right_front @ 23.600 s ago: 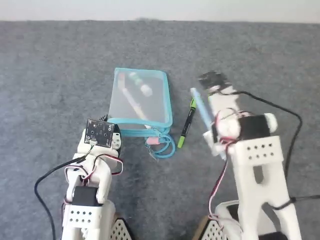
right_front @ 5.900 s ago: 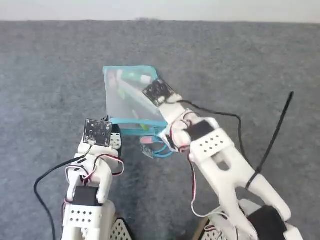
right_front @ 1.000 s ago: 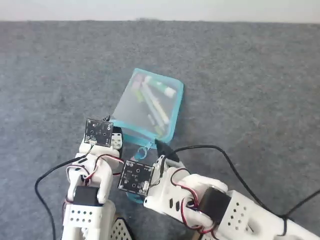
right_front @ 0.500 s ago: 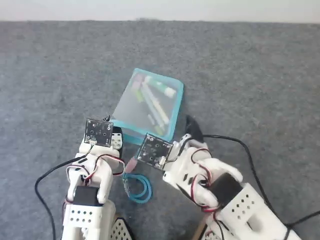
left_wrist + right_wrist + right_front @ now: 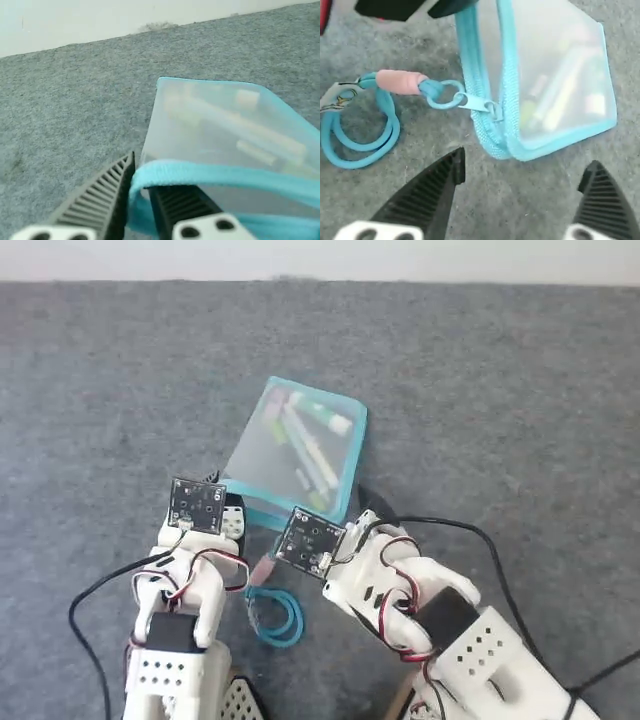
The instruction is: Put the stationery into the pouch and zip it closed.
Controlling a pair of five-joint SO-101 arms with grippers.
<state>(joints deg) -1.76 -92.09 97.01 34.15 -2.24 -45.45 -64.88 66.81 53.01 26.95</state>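
Translucent teal-trimmed pouch (image 5: 300, 445) clamped by left hand (image 5: 141, 175); close released right hand (image 5: 527, 160) on silver zipper pull (image 5: 480, 104), tug straight.

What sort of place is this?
Likely a small robotics test bench: two white arms with exposed wires stand on a grey felted table before a bare wall, working on a pouch.
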